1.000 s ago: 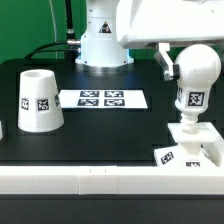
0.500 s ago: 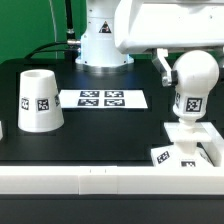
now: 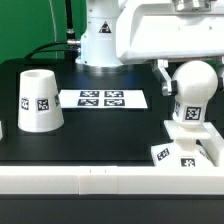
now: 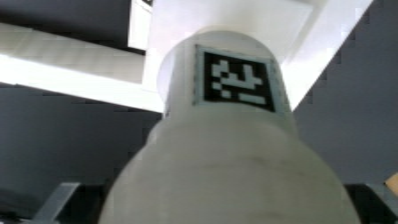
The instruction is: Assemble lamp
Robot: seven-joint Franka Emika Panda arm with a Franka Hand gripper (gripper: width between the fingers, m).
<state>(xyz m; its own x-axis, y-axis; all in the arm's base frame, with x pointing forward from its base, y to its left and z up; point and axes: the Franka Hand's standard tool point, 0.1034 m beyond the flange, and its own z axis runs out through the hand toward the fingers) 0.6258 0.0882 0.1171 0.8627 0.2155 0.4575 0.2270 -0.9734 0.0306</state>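
The claw (image 3: 188,74) is squeezing the round bulb (image 3: 192,97), which has sunk a bit lower into the base (image 3: 180,152) right under the claw, so I think it is nearly fixed on.

No words, numbers or brand names can be read. The only signs are a warning triangle on the robot arm's base and black-and-white square tags (image 4: 237,78): a few on the shade (image 3: 36,118), one on the bulb (image 3: 195,80), two on the base (image 3: 198,152), several on the marker board (image 3: 136,99).
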